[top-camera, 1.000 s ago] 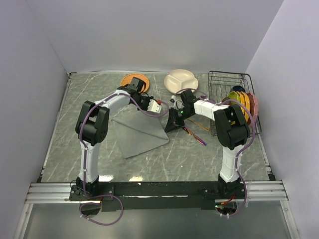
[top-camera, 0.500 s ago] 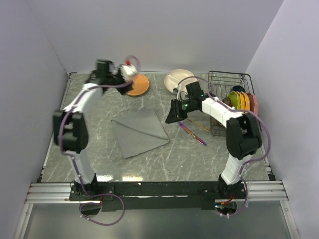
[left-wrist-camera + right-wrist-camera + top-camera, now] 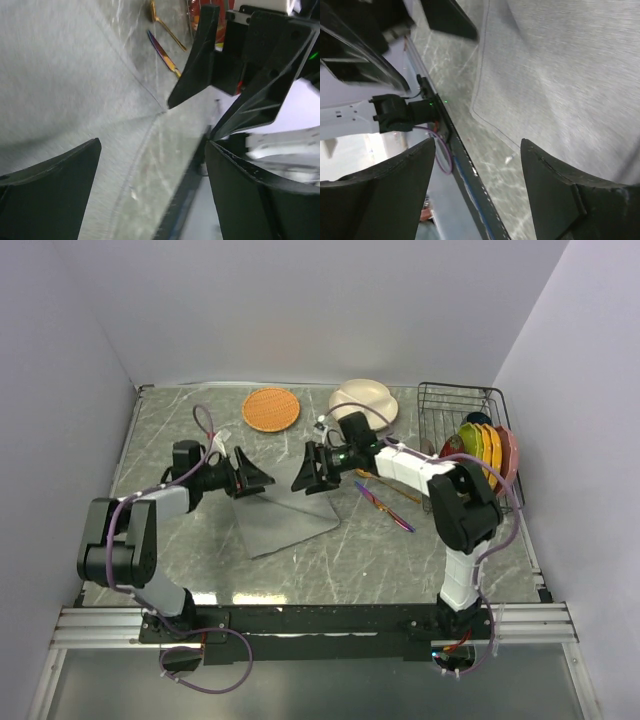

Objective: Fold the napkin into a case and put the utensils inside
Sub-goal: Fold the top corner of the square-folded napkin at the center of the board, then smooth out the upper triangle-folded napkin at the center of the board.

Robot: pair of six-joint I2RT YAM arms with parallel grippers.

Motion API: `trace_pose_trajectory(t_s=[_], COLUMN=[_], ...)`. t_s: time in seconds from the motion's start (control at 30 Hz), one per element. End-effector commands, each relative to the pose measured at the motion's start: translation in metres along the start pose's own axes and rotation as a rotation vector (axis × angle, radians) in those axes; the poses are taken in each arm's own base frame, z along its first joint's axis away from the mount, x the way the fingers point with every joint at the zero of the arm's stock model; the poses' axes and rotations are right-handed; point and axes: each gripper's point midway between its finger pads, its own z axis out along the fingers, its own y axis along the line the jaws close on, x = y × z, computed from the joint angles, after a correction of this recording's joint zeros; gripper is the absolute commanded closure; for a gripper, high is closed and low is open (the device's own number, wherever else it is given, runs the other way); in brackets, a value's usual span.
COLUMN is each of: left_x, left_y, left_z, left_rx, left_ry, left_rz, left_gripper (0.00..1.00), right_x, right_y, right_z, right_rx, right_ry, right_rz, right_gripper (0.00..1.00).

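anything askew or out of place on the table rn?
Nothing spilled or damaged. The napkin lies flat but skewed to the table edges, and the knife and spoon sit loose to its right, not parallel.

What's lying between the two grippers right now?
The napkin, lying flat: its far part spans the gap between the open left gripper and the open right gripper. The top view shows it best.
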Motion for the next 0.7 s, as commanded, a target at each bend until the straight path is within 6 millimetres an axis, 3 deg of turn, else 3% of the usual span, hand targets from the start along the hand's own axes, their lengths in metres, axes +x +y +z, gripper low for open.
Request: trace_pose_trajectory(t_s=[0.0, 0.23, 0.4, 0.67], left_x=[-0.024, -0.029, -0.039, -0.025], left_y=[-0.030, 0.003, 0.012, 0.058], left_z=[0.003, 0.024, 0.032, 0.045], left_rx=[0.153, 0.165, 0.168, 0.064], left_ry=[-0.088, -0.086, -0.082, -0.051], left_rz=[-0.119, -0.264, -0.276, -0.334], left_gripper=[0.09, 0.12, 0.14, 0.15], right_x=[-0.008, -0.002, -0.004, 0.003], right_y=[0.008, 0.012, 0.000, -0.037], right_z=[0.025, 0.057, 0.069, 0.077], right_rx=[-0.076, -0.129, -0.123, -0.097], right_ry=[-0.023, -0.013, -0.008, -0.020], right_rz=[0.069, 0.076, 0.105, 0.242], right_gripper=[0.27, 0.49, 0.60, 0.65])
